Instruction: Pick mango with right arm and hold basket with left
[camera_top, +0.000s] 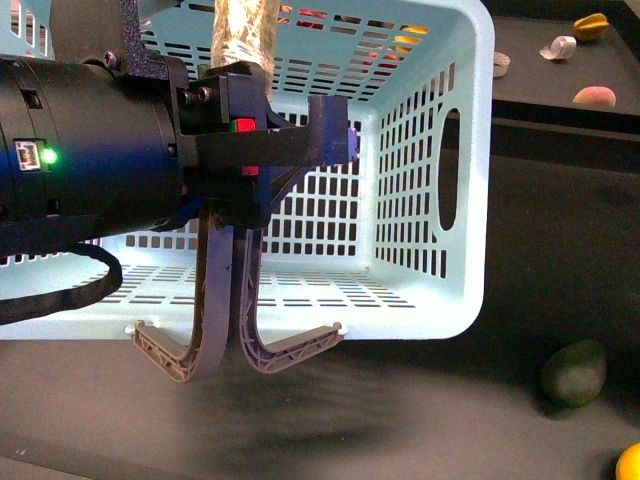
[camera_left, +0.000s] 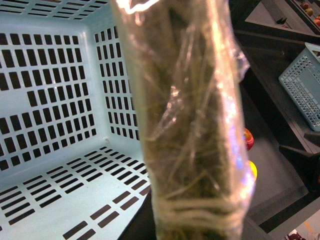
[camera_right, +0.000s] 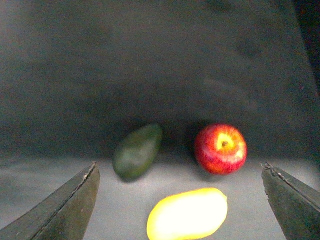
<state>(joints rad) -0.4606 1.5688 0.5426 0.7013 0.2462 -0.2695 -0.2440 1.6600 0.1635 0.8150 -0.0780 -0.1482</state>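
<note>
Right gripper (camera_right: 179, 166): fingers (camera_right: 70, 205) spread wide, holding nothing. The mango (camera_right: 187, 214) lies on the bench (camera_right: 120, 205) between them, its long axis running finger to finger; a wrist turn is probably needed before closing. Beyond it: green fruit (camera_right: 137, 151), apple (camera_right: 220, 148). Left gripper (camera_top: 320, 140) sits at the basket (camera_top: 470, 200); its finger state cannot be told

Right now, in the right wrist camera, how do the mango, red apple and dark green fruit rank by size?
1. mango, largest, though nearest the camera.
2-3. red apple and dark green fruit look about alike; unranked.
</note>
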